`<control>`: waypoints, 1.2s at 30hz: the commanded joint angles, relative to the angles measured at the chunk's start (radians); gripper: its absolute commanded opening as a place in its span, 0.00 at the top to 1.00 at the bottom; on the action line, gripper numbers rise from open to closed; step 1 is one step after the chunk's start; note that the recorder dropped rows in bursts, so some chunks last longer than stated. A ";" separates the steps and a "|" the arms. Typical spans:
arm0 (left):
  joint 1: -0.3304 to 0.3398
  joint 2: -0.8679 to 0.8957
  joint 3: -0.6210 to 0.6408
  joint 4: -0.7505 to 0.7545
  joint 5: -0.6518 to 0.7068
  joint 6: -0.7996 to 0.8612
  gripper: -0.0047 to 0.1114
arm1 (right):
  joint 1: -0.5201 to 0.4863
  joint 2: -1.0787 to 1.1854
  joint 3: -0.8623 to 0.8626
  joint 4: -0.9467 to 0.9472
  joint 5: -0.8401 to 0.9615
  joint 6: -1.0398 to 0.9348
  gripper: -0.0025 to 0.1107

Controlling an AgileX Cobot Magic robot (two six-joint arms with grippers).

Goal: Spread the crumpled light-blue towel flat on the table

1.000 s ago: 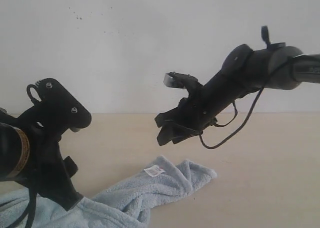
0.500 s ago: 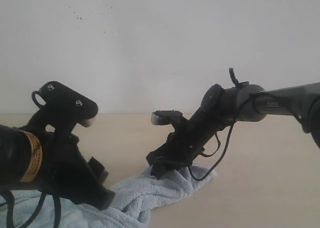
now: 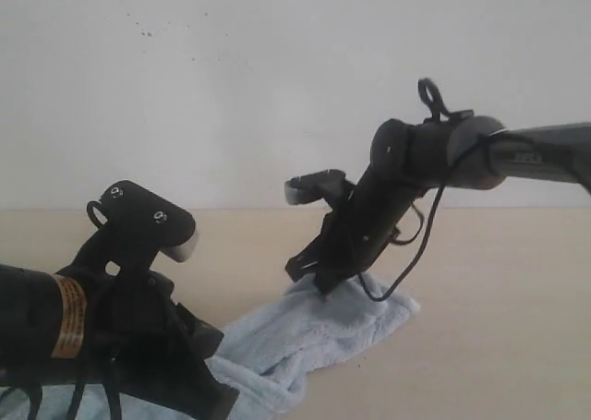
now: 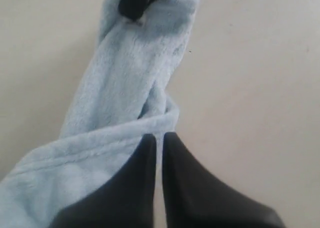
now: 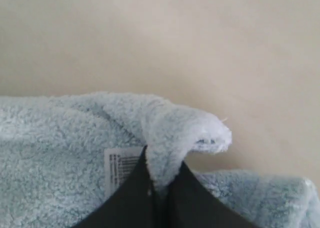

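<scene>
The towel (image 3: pixel 323 323) is laid on the table (image 3: pixel 499 282) as a twisted band whose long axis runs from the left gripper (image 4: pixel 159 138), closed at the near hem with any catch of cloth not discernible, to the right gripper (image 5: pixel 161 180), clamped on a fold beside the tag (image 5: pixel 120 168).

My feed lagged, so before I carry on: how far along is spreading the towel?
Done: the right gripper has its fingers shut on a raised fold of the towel beside its white tag. In hand: the left gripper is shut at the near hem, with any catch of cloth not discernible. Left: all the spreading; the towel lies as a twisted, bunched strip on the table, nothing flat yet.
</scene>
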 commanded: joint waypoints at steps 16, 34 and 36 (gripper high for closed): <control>0.090 -0.002 0.008 0.438 0.211 -0.130 0.92 | -0.084 -0.231 0.191 -0.653 0.405 0.438 0.98; 0.154 -0.002 0.038 0.396 -0.023 -0.249 0.92 | -0.586 -0.255 0.382 0.047 0.400 0.188 0.60; 0.154 -0.002 0.036 0.341 -0.051 -0.249 0.92 | -0.630 -0.256 0.382 0.191 0.402 0.117 0.53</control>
